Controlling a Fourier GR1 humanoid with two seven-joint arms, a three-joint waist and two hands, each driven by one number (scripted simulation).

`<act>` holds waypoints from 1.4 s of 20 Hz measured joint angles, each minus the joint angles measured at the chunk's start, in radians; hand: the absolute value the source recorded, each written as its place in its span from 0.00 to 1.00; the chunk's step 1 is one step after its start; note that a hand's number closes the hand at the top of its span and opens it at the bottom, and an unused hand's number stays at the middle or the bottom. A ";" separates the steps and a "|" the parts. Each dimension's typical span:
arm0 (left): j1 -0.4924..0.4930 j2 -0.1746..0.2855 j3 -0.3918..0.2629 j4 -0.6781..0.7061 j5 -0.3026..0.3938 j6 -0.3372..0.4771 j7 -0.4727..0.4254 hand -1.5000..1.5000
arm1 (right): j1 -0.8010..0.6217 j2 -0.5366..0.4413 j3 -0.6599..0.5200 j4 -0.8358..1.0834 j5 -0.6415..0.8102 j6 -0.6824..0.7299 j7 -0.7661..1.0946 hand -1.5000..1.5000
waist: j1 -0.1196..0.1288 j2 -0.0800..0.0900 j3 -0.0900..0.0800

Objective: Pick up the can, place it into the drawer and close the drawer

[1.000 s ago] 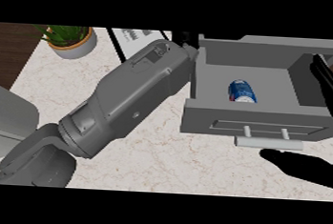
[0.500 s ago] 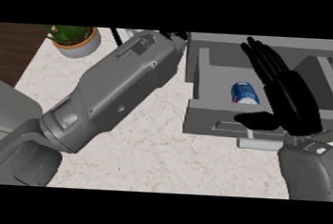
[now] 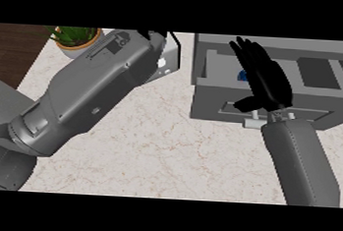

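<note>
The grey drawer [image 3: 206, 70] stands pulled out at the upper right of the head view. Inside it lies the blue can [image 3: 243, 76], of which only a sliver shows past my right hand. My right hand [image 3: 267, 83] is open, its straight fingers stretched over the drawer's inside and its palm above the drawer front [image 3: 218, 107]. The white handle [image 3: 253, 123] pokes out just below the wrist. My left forearm [image 3: 96, 94] crosses the left half of the view. Only a bit of my left hand [image 3: 154, 35] shows at the top edge, away from the drawer.
A potted plant [image 3: 76, 37] stands at the counter's back left. A white object [image 3: 167, 58] sits by my left hand, just left of the drawer. Marble counter top [image 3: 172, 157] spreads between the two forearms. Dark wood [image 3: 11, 50] lies beyond the counter's left edge.
My right hand has risen from the lower right and moved over the drawer, now covering most of the can. My left forearm has swung a little to the left.
</note>
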 measured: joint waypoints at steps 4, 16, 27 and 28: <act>0.047 0.043 0.006 -0.062 -0.017 -0.004 0.019 0.00 | -0.058 0.008 -0.011 0.177 0.063 -0.127 -0.013 0.00 | 0.002 -0.004 -0.005; 0.124 0.139 0.012 -0.222 -0.066 0.012 0.105 0.00 | -0.269 -0.009 -0.097 0.574 0.143 -0.416 -0.052 0.00 | 0.016 -0.008 -0.016; 0.161 0.190 0.023 -0.320 -0.099 0.013 0.155 0.00 | -0.457 -0.040 -0.184 0.851 0.150 -0.570 -0.042 0.00 | 0.038 0.017 -0.003; 0.162 0.190 0.025 -0.324 -0.101 0.011 0.156 0.00 | -0.474 -0.045 -0.189 0.871 0.150 -0.573 -0.041 0.00 | 0.040 0.020 -0.002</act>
